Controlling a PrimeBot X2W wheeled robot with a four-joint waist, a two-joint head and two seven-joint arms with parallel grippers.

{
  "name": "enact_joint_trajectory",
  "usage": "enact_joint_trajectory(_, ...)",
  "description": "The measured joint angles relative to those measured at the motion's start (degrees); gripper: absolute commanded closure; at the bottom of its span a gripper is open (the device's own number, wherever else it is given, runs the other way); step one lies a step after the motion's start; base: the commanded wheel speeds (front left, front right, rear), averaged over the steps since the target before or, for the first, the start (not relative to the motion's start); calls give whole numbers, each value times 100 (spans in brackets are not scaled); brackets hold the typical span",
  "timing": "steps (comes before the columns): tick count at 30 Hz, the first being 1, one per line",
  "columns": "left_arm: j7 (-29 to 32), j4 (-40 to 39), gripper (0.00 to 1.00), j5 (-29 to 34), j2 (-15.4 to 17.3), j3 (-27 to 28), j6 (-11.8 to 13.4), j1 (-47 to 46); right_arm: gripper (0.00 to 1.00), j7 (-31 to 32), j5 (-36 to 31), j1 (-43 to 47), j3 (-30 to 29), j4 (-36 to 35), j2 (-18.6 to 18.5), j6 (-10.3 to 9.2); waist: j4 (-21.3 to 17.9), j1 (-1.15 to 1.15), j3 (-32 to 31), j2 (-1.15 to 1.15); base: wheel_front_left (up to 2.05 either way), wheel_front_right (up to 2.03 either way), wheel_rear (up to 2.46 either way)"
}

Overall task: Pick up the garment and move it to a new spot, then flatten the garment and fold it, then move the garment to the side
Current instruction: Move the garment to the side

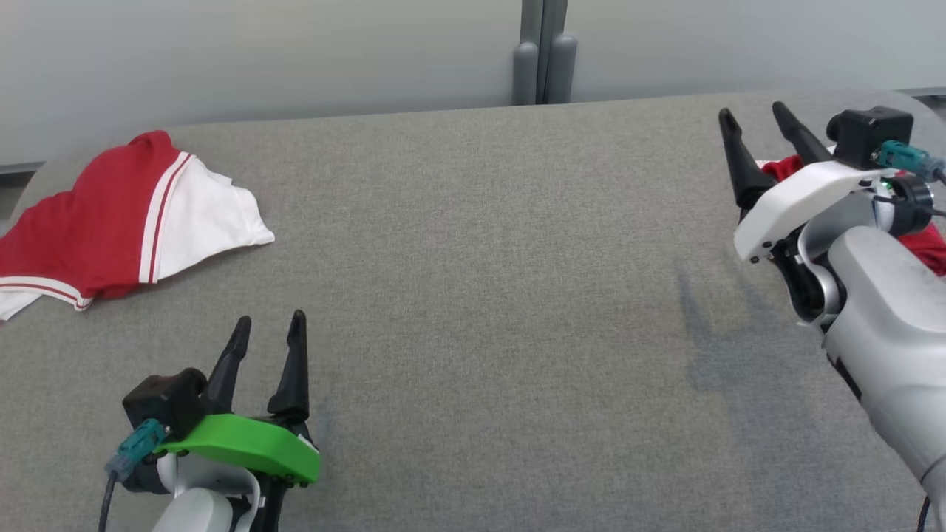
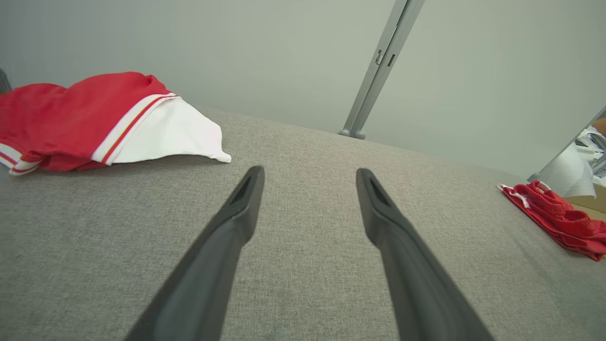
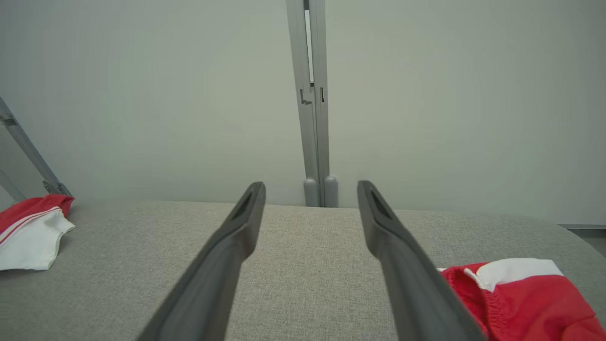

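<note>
Folded garment set aside | left gripper [image 1: 270, 318], right gripper [image 1: 753, 111]: fingers spread, empty | draw your right gripper back from the folded red garment [image 3: 530, 303] at the surface's [image 1: 480, 295] right edge; leave the garment there.

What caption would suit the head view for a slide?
Open left gripper and open right gripper above a grey table; red-and-white garment far left, red garment partly behind the right gripper.

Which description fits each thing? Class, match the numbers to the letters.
1. left tool
2. right tool
3. red-and-white garment
4. grey post

A. white cover behind it
B. beyond the far edge of the table
C. green cover behind it
D. lying at the table's far left

Pairs: 1-C, 2-A, 3-D, 4-B.
</note>
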Motion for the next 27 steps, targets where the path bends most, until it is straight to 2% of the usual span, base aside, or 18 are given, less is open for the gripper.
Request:
enact_joint_trajectory(4,-51,8,0,169,40,145,45,5,0,-38,-1,399,-45,-147,127,-242,-107,0,-222,0,0,0,0)
enact_joint_trajectory(10,-97,-25,0,360,52,280,48,232,0,-38,-131,1041,-212,-628,311,-453,-225,0,-458,0,0,0,0)
enact_joint_trajectory(15,-99,-93,0,554,49,370,52,365,0,-38,-355,1362,-513,-1282,476,-520,-286,0,-536,0,0,0,0)
enact_joint_trajectory(27,-101,-129,0,755,-126,681,94,719,0,-38,-910,2173,-776,-1973,486,-598,-295,0,-581,0,0,0,0)
